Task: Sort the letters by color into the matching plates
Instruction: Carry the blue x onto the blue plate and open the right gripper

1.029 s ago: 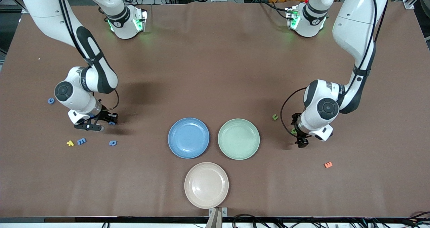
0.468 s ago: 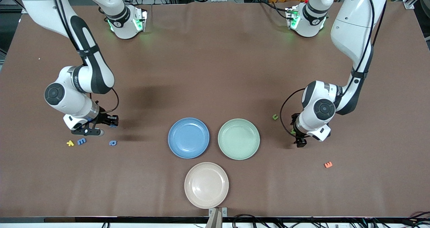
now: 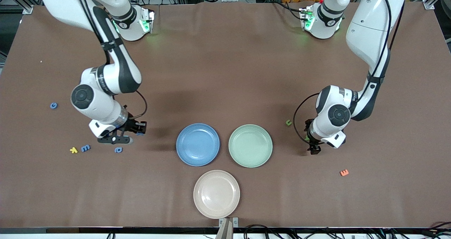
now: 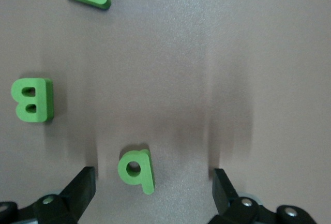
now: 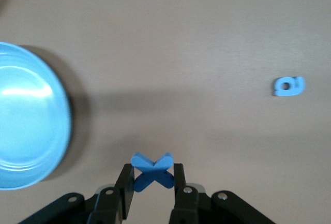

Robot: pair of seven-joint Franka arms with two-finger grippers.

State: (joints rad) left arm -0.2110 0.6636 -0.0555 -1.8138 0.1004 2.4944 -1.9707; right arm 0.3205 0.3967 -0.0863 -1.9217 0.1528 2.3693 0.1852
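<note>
From the front camera, my right gripper hangs over bare table toward the right arm's end, near the blue plate. My left gripper is down low toward the left arm's end, near the green plate; the two plates sit side by side, almost touching. A cream plate lies nearer the camera than both. A blue letter lies just nearer the camera than my right gripper, with another blue letter and a yellow one farther toward the right arm's end, and a third blue letter well apart. A green letter lies beside my left arm, and an orange letter nearer the camera.

My left wrist view shows my fingers spread wide, a green letter q lying on the table between them, untouched. A green B lies near it.

My right wrist view shows my fingers clamped on a blue X, held above the table.
</note>
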